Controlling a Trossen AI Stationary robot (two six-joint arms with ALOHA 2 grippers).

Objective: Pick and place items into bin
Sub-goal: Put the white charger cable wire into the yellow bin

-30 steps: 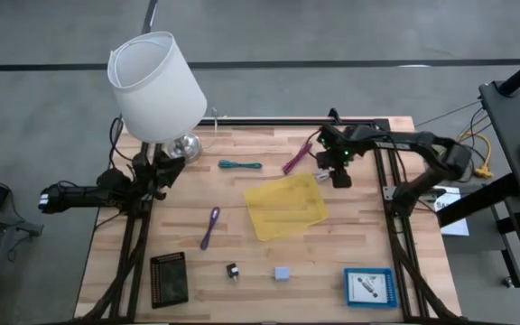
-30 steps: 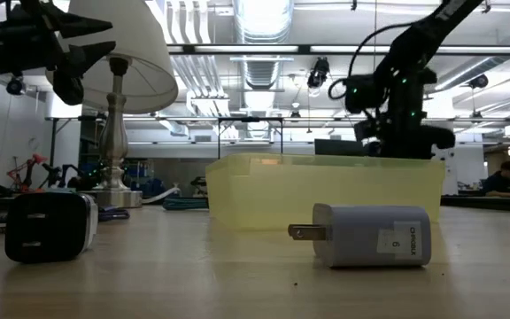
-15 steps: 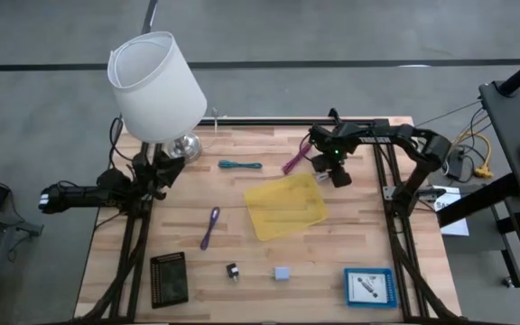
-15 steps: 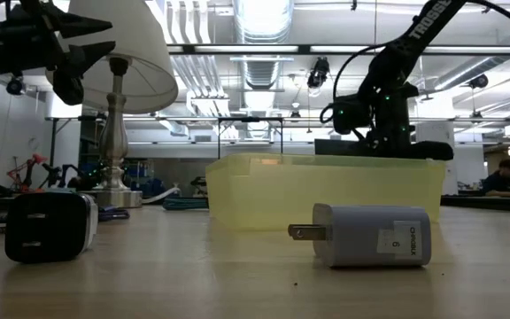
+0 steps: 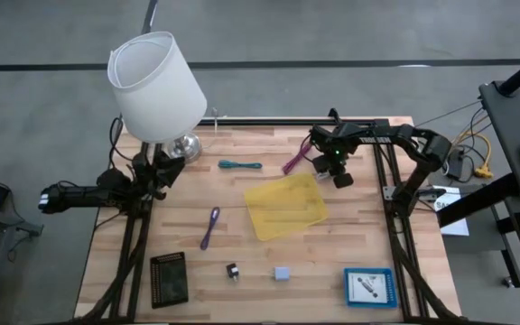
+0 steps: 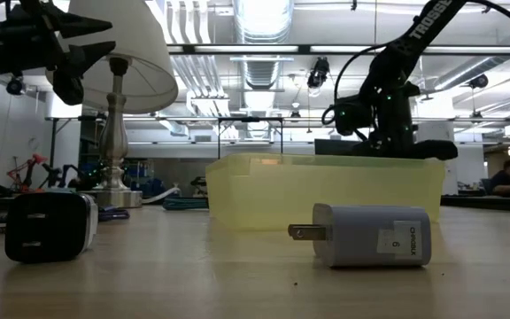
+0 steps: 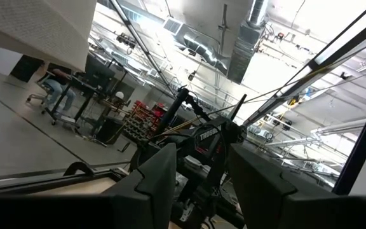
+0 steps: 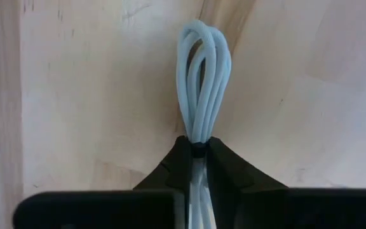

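A pale coiled cord [image 8: 199,114] is clamped between the right gripper [image 8: 196,159] fingers, its long axis extending straight ahead, just beyond the yellow bin [image 5: 285,206].

Two matte black jointed arms, right arm [image 5: 395,137] showing a small green light glowing near its wrist, left arm [image 5: 97,192] carrying dark cabling

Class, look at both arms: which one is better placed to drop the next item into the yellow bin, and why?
The right. Its pincer is shut on a pale coiled cord at the table's far side, right beside the yellow bin. The left pincer waits by the lamp, holding nothing visible.
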